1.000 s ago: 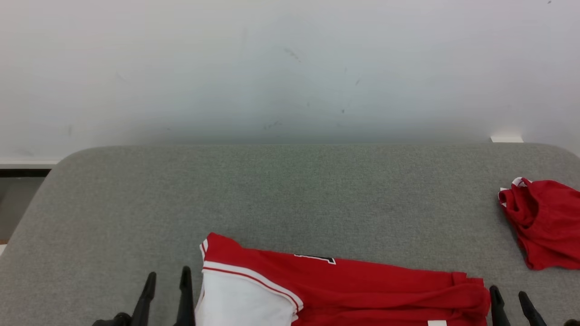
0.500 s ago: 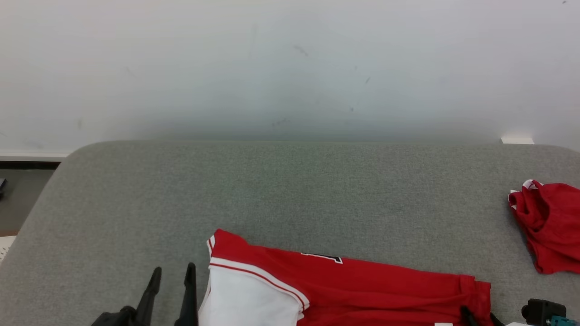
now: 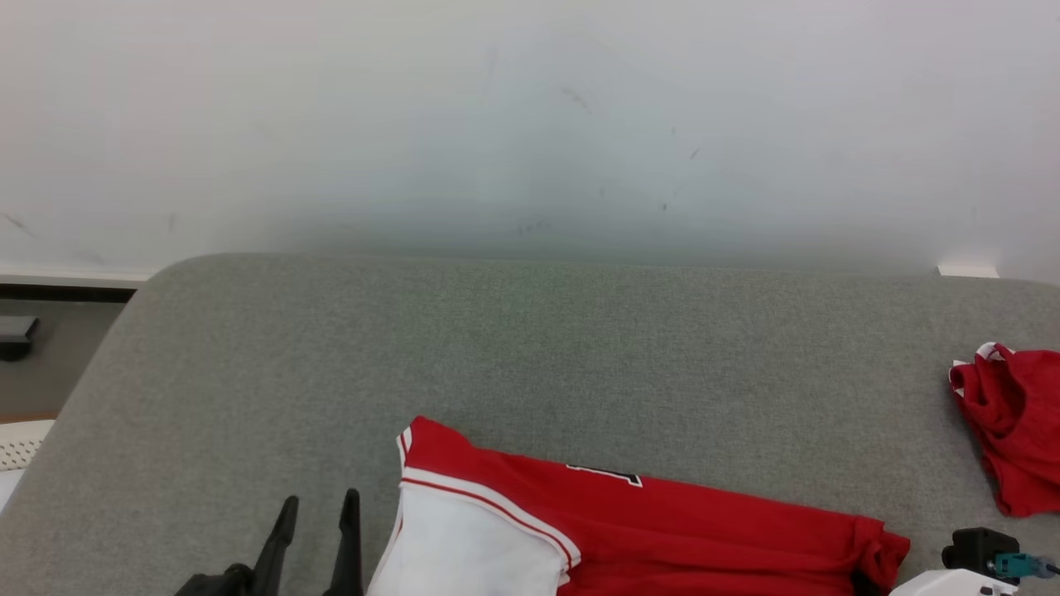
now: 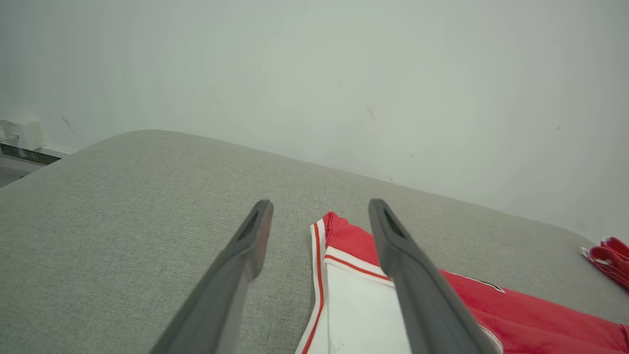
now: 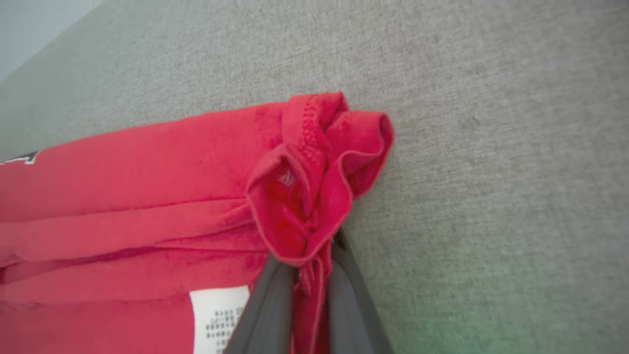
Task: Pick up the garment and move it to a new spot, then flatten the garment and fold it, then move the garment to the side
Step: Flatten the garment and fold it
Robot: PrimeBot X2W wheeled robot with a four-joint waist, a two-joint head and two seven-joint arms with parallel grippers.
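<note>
The garment (image 3: 662, 530) lies along the near edge of the desk (image 3: 580, 348), long axis left to right. The right pincer (image 5: 314, 258) is clamped on its bunched red end. The left pincer (image 3: 321, 498), spread wide, hovers just beside the white sleeve end.

The left gripper (image 3: 321, 499) had two long, tapering fingers (image 4: 417, 285) of dark grey. The right arm's white casing (image 3: 952, 584) carried a black block (image 3: 977, 545) and a teal connector (image 3: 1017, 564).
</note>
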